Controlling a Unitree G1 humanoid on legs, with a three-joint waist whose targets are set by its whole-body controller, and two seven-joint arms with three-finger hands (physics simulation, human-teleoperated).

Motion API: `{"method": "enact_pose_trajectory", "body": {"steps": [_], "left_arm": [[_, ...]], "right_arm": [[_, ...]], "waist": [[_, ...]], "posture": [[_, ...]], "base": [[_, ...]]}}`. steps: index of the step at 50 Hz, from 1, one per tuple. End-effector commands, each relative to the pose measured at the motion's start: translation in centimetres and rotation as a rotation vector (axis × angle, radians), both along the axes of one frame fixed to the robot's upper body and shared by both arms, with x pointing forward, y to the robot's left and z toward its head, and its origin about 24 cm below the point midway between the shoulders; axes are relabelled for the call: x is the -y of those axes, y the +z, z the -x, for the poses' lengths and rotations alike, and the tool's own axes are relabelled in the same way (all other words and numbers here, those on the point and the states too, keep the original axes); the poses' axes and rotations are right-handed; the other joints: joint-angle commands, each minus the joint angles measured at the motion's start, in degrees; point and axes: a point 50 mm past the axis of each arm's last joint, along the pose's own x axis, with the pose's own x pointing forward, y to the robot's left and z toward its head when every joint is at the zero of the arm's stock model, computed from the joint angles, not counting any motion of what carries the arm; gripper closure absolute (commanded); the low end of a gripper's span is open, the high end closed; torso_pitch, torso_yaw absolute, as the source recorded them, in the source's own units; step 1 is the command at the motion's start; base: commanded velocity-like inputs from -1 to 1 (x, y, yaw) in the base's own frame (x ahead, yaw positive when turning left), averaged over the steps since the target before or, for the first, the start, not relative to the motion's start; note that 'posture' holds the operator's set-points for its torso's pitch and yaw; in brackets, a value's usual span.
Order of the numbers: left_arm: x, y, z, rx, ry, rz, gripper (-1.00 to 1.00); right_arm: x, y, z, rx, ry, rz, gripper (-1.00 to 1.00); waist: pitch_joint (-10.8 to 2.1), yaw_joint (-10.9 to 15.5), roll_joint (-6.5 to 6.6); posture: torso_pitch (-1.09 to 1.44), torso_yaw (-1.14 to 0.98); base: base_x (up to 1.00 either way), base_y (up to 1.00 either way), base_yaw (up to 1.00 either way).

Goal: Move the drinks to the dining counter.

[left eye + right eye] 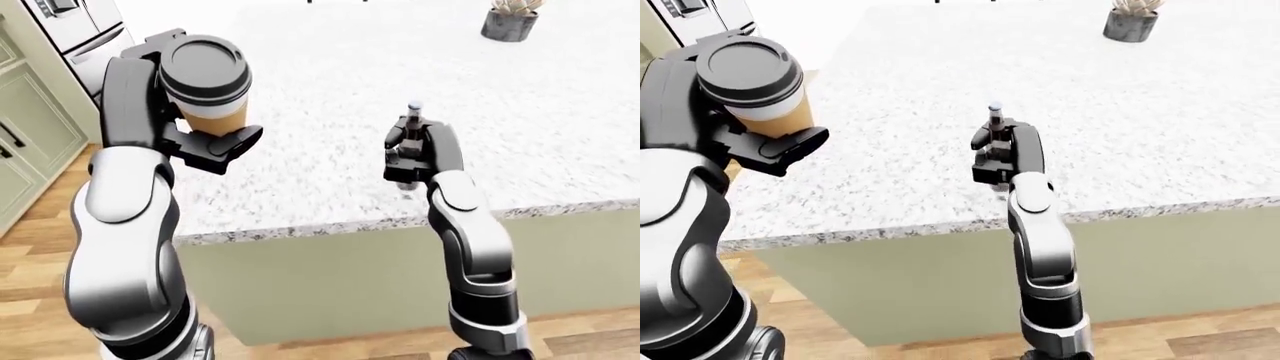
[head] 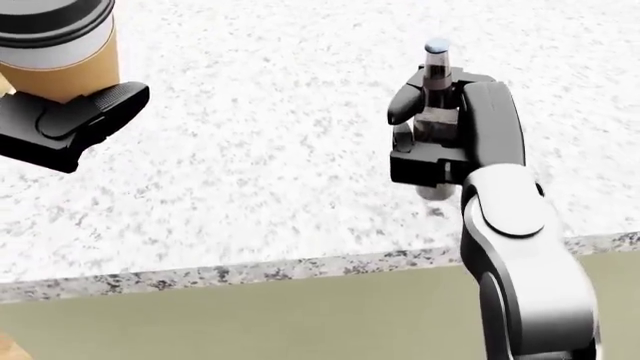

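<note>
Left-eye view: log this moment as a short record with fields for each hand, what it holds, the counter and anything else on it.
left hand: raised over the counter's left part, fingers closed round a coffee cup
coffee cup: tan paper cup, dark lid on, upright
right hand: low by the counter's near edge, fingers closed round a bottle
bottle: small, dark, capped, upright; whether its base touches the counter cannot be told
counter: white speckled stone
other: potted plant at the view's upper right
</note>
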Motion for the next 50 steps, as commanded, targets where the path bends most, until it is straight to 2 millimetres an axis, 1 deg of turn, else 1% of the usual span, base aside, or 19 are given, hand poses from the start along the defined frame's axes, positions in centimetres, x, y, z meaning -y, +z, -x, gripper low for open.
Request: {"method": "enact_pose_trajectory", "body": {"steps": [1,13,21,24,25,29,32,35,40,46,48,50], "left_arm": [[0.0,1.3,0.6,0.082,0.005,-0.009,1.0],[0.0,1.3,0.5,0.082,0.005,-0.01,1.0],[-0.1,1.3,0.5,0.083,0.004,-0.011,1.0],[-0.1,1.4,0.6,0.084,0.005,-0.011,1.0],[-0.1,1.4,0.6,0.084,0.005,-0.011,1.0],[-0.1,1.5,0.6,0.085,0.005,-0.011,1.0],[-0.1,1.4,0.6,0.085,0.006,-0.01,1.0],[-0.1,1.5,0.7,0.088,0.007,-0.013,1.0],[-0.2,1.5,0.7,0.088,0.008,-0.012,1.0],[-0.2,1.6,0.8,0.089,0.009,-0.013,1.0],[-0.2,1.7,0.8,0.09,0.01,-0.013,1.0],[-0.3,1.7,0.9,0.091,0.012,-0.013,1.0]], "right_arm": [[-0.2,2.9,0.2,0.173,0.006,0.002,1.0],[0.2,2.0,-0.9,0.168,-0.016,0.004,1.0],[0.3,1.8,-1.2,0.17,-0.031,-0.006,1.0],[0.4,1.9,-1.2,0.173,-0.032,-0.007,0.73],[0.4,1.9,-1.2,0.174,-0.031,-0.008,0.59],[0.4,1.8,-1.2,0.175,-0.029,-0.008,0.29],[0.4,1.8,-1.2,0.175,-0.028,-0.008,0.23],[0.4,1.9,-1.0,0.176,-0.026,-0.009,0.24],[0.4,1.9,-1.1,0.178,-0.023,-0.008,0.33],[0.7,2.0,-0.8,0.183,-0.022,-0.01,0.29],[0.7,2.1,-0.4,0.188,-0.02,-0.011,0.29],[0.9,2.3,0.3,0.197,-0.016,-0.013,0.34]], "waist": [[-1.7,0.0,-0.03],[-2.12,0.2,-0.12],[-2.37,0.2,-0.24],[-2.46,0.2,-0.27],[-2.47,0.2,-0.28],[-2.52,0.2,-0.32],[-2.59,0.3,-0.35],[-2.68,0.2,-0.37],[-2.77,0.2,-0.42],[-2.85,0.2,-0.46],[-2.85,0.3,-0.49],[-2.84,0.3,-0.53]], "posture": [[0.0,0.0],[0.0,0.0],[0.0,0.0],[0.0,0.0],[0.0,0.0],[0.0,0.0],[0.0,0.0],[0.0,0.0],[0.0,0.0],[0.0,0.0],[0.0,0.0],[0.0,0.0]], "base": [[0.0,0.0,0.0],[0.0,0.0,0.0],[0.0,0.0,0.0],[0.0,0.0,0.0],[0.0,0.0,0.0],[0.0,0.0,0.0],[0.0,0.0,0.0],[0.0,0.0,0.0],[0.0,0.0,0.0],[0.0,0.0,0.0],[0.0,0.0,0.0],[0.0,0.0,0.0]]}}
